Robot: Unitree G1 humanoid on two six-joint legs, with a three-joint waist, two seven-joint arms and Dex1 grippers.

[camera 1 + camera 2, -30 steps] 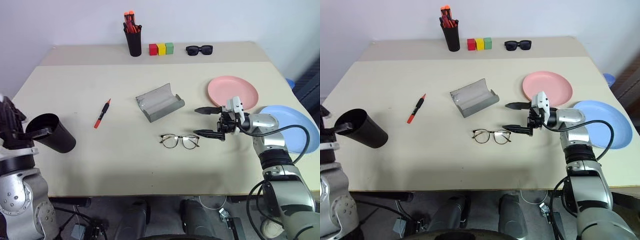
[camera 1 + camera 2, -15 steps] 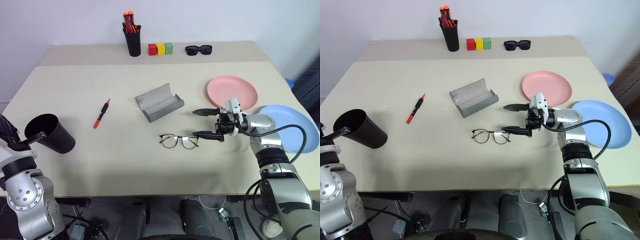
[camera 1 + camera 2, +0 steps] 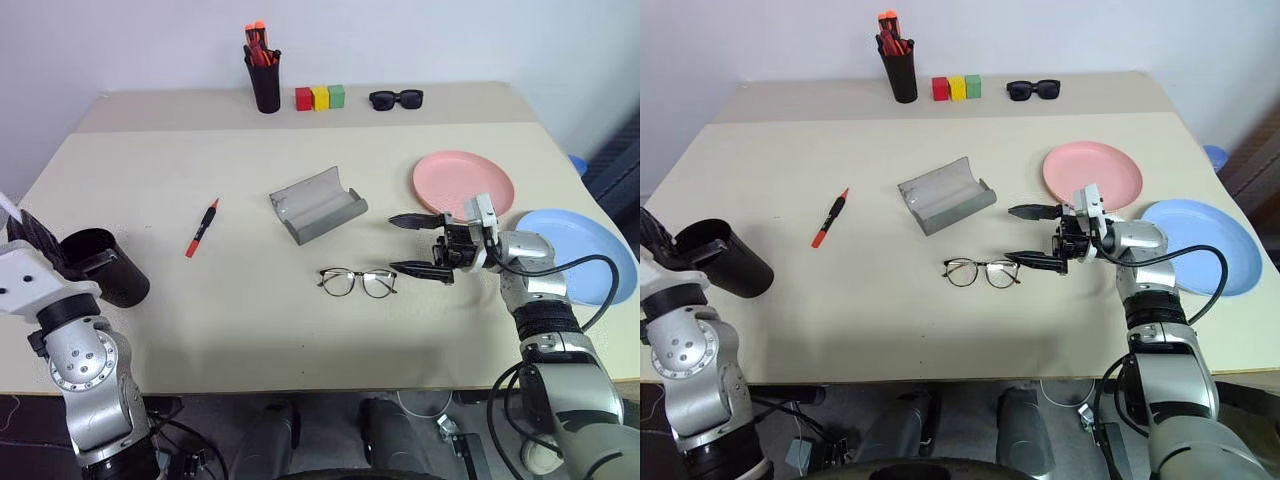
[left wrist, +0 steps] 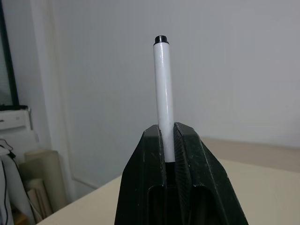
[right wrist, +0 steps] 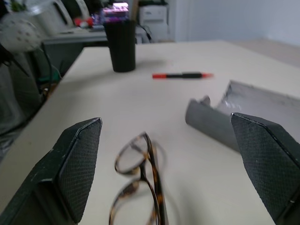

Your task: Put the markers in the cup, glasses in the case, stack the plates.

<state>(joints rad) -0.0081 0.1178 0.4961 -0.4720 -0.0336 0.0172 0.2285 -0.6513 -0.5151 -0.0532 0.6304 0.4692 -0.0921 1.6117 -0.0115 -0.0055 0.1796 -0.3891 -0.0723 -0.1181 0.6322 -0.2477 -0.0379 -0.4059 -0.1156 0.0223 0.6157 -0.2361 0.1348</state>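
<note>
My left gripper (image 4: 168,129) is shut on the white marker (image 4: 162,84), which sticks out past its fingers. It sits at the table's left edge (image 3: 40,238), right beside the rim of the black cup (image 3: 100,268), which stands upright. The red marker (image 3: 202,227) lies on the table right of the cup. The grey case (image 3: 318,205) lies open at mid-table. My right gripper (image 3: 395,243) is open, level, just right of the wire-rimmed glasses (image 3: 358,282), apart from them. The pink plate (image 3: 463,182) and blue plate (image 3: 585,255) lie side by side at the right.
Along the back stand a black pen holder with orange-tipped pens (image 3: 264,75), three coloured blocks (image 3: 320,97) and black sunglasses (image 3: 397,99). The blue plate reaches the table's right edge.
My left hand has rolled and sunk a little beside the cup, still gripping the white marker. The right gripper has stayed open in nearly the same place by the glasses.
</note>
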